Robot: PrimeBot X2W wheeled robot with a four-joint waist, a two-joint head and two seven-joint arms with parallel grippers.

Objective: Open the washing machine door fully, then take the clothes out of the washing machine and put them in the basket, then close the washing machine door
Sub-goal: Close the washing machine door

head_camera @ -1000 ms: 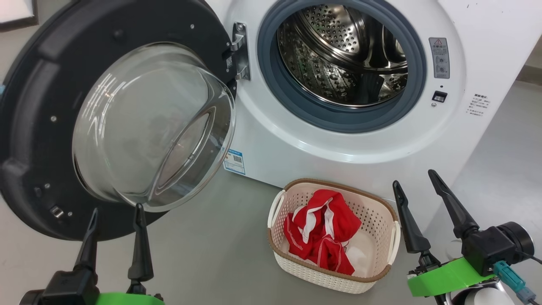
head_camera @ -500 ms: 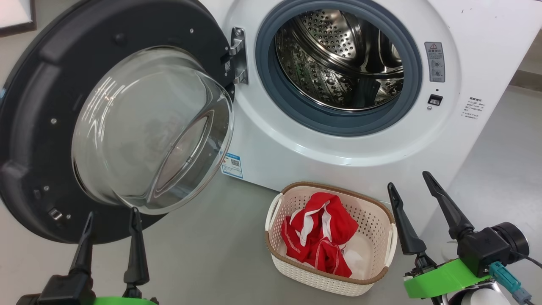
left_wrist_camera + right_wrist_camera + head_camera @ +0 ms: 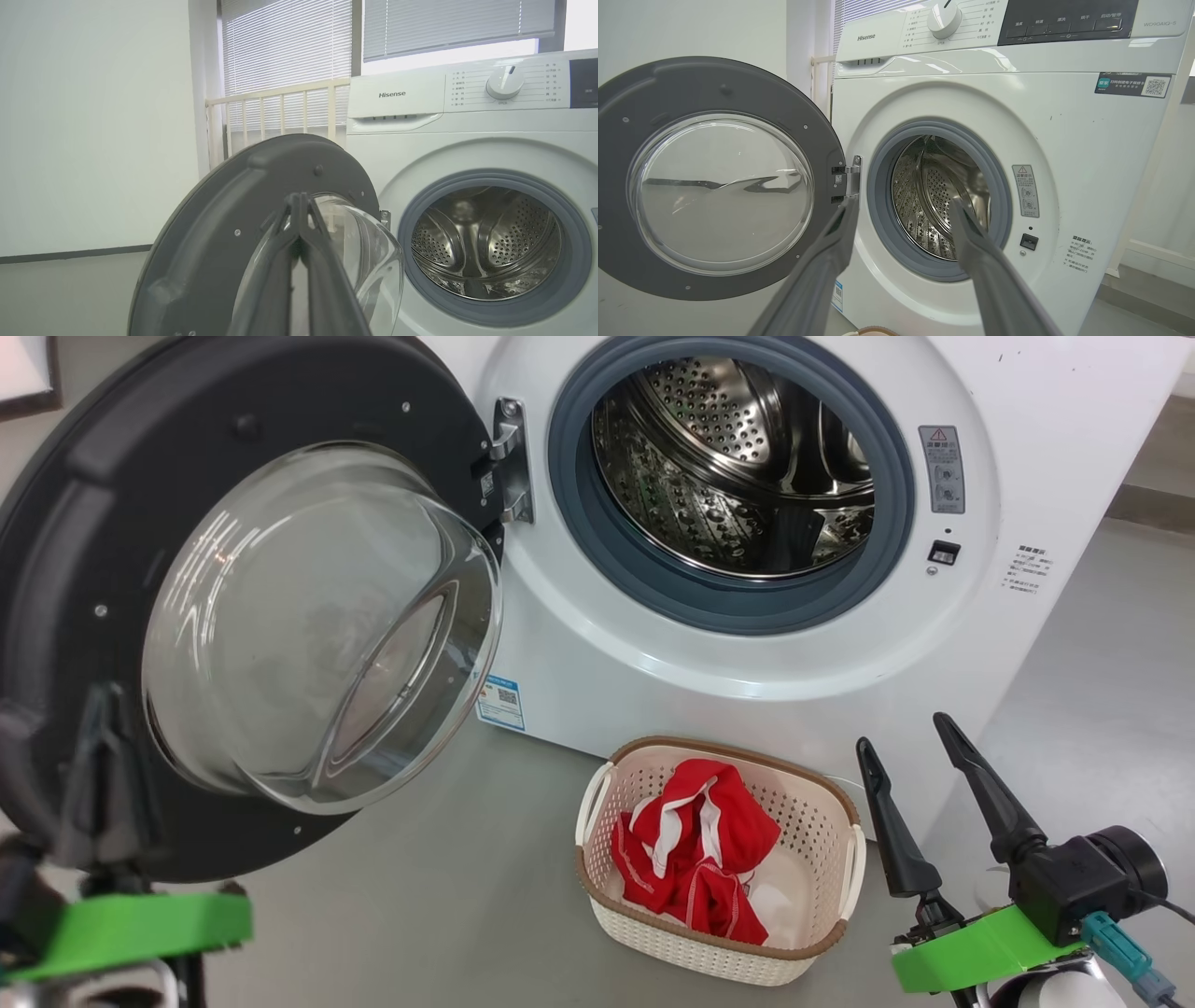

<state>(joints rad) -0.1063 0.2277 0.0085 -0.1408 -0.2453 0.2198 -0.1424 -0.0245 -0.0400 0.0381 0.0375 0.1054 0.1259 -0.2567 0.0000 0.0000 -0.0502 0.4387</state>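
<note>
Grey floor [image 3: 467, 896] meets a pale wall [image 3: 93, 116] beside slatted blinds [image 3: 285, 46] (daylight behind).

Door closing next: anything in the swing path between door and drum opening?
Nothing visible. The washing machine door hangs open left of the drum mouth; the basket sits low on the floor, seemingly under the sweep.

Clear mouth of drum [image 3: 738, 476]; washing machine door [image 3: 233, 392] wide at left, basket [image 3: 709, 954] on floor [image 3: 467, 896] below.
</note>
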